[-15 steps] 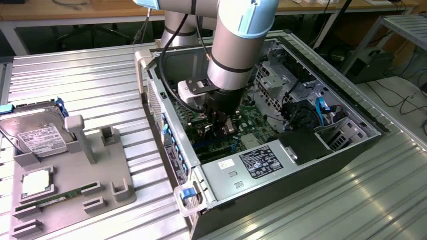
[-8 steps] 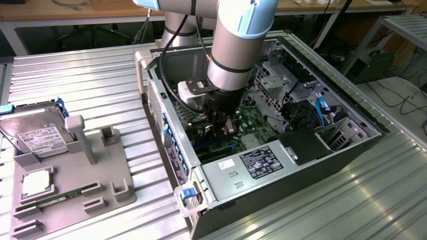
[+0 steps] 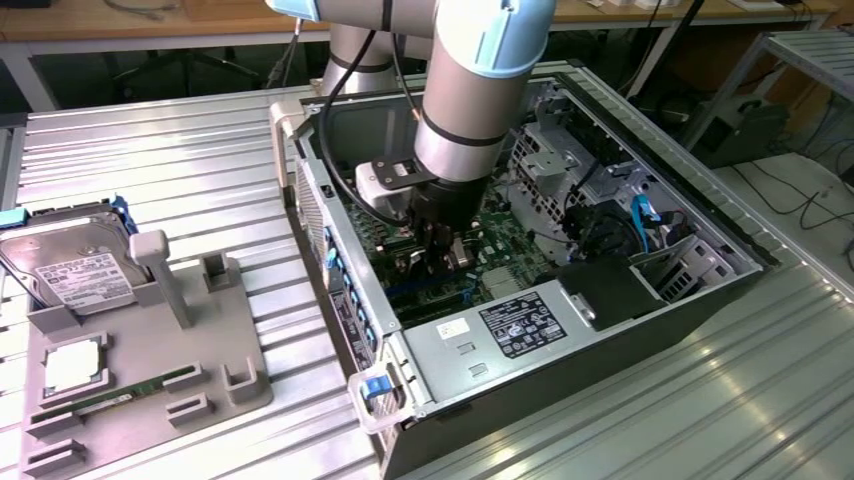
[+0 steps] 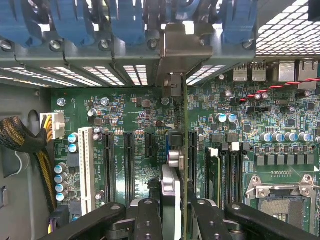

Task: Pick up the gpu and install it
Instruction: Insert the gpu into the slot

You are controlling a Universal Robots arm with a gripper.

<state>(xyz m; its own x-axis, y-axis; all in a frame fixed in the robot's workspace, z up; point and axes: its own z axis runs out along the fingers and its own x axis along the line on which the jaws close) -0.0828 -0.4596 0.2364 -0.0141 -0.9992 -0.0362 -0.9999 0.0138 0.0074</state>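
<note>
The gripper [image 4: 172, 220] is deep inside the open computer case [image 3: 694, 300], and it is clenched on the gpu [image 4: 184, 150], which stands on its edge between the fingers [image 4: 147, 220]. In the wrist view the card's bracket [image 4: 182, 47] sits at the rear slot opening of the case, and its lower edge is just over a dark slot on the motherboard [image 4: 130, 115]. I judge the install step is in hand: the card looks aligned but maybe not fully seated. Finishing calls for a straight, even push into the slot, without tilt

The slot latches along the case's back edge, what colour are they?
Blue latches, clearest in the wrist view.
</note>
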